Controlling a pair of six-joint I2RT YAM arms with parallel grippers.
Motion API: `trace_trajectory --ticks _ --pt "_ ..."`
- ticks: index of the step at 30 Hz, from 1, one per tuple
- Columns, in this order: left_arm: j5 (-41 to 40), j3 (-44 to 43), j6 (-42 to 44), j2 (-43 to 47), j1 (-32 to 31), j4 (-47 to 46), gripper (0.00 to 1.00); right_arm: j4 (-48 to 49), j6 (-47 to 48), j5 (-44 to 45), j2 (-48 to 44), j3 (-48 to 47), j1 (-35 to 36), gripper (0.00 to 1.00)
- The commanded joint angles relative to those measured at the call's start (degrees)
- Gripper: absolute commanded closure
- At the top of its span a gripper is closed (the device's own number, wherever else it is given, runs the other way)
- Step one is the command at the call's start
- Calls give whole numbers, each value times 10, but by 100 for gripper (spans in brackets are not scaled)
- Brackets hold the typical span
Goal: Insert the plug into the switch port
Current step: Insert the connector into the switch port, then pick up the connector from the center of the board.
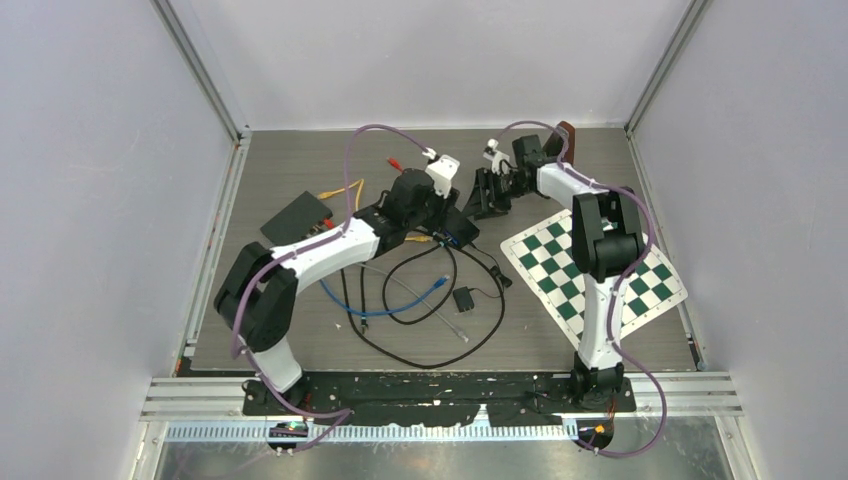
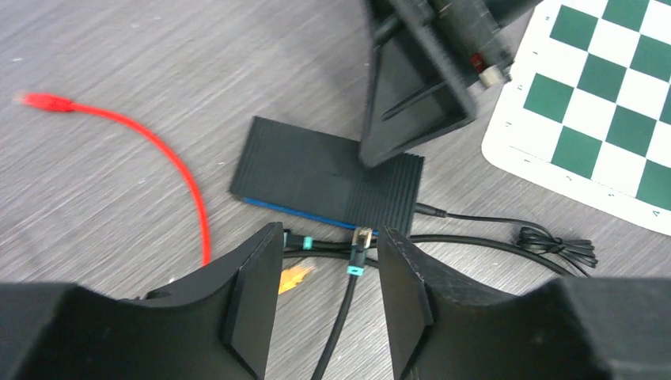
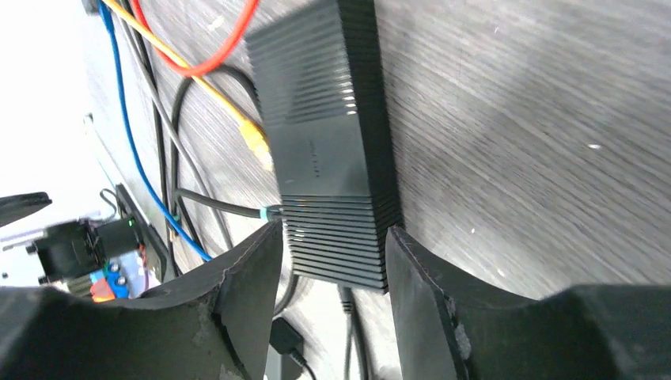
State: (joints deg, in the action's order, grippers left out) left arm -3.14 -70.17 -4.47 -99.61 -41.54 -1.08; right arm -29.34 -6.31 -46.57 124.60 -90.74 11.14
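The switch (image 2: 328, 178) is a black ribbed box lying flat on the grey table. A black cable's plug (image 2: 361, 240), with a teal band, has its tip against the switch's near edge, at a port. My left gripper (image 2: 328, 273) is open well above it, still moving and not touching the plug. In the right wrist view the switch (image 3: 328, 142) has the teal-banded plug (image 3: 269, 212) at its side. My right gripper (image 3: 332, 265) is open, just off the switch's end. From above, the left gripper (image 1: 440, 212) and right gripper (image 1: 490, 195) are close together.
A green-and-white chessboard mat (image 1: 595, 265) lies at the right. A second black box (image 1: 297, 217) sits at the left. Loose red (image 2: 170, 158), orange (image 3: 255, 136) and blue (image 1: 400, 300) cables and a black loop with an adapter (image 1: 464, 299) crowd the middle.
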Motion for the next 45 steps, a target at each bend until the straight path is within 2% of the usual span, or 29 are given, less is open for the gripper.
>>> trace_trajectory --ticks 1,4,7,11,16,19,24,27,33,34,35,37,39,40,43,45 --pt "-107 6 -23 66 10 29 48 55 -58 82 -108 4 -1 42" --pt "-179 -8 -53 103 36 110 45 62 -61 121 -144 19 1 40" --pt "-203 -2 -98 145 90 166 42 93 -65 152 -193 60 7 40" --pt "-155 36 -162 173 186 170 36 124 -71 176 -244 114 14 39" --pt "-67 41 -175 145 268 142 34 147 -73 181 -285 158 32 39" --pt "-5 17 -171 108 286 129 34 145 -69 184 -296 164 50 39" --pt "51 -49 -138 19 287 166 34 167 -67 203 -315 191 81 39" --pt "55 -58 -139 -21 287 157 36 172 -63 206 -312 189 96 39" --pt "46 -104 -122 -76 294 180 48 144 -39 215 -300 162 101 39" --pt "43 -117 -117 -81 295 189 53 141 -37 218 -300 160 101 39" --pt "45 -127 -112 -85 296 198 63 139 -35 220 -301 159 101 39" --pt "43 -144 -103 -82 297 211 88 140 -34 225 -302 157 101 39" --pt "38 -151 -94 -63 297 211 100 140 -36 227 -304 152 100 39" --pt "37 -153 -88 -53 296 209 100 141 -37 227 -305 149 100 39" --pt "-36 -150 -58 -15 294 192 100 153 -47 238 -318 151 100 40" --pt "-53 -115 -20 19 290 132 100 160 -53 249 -326 153 102 40"
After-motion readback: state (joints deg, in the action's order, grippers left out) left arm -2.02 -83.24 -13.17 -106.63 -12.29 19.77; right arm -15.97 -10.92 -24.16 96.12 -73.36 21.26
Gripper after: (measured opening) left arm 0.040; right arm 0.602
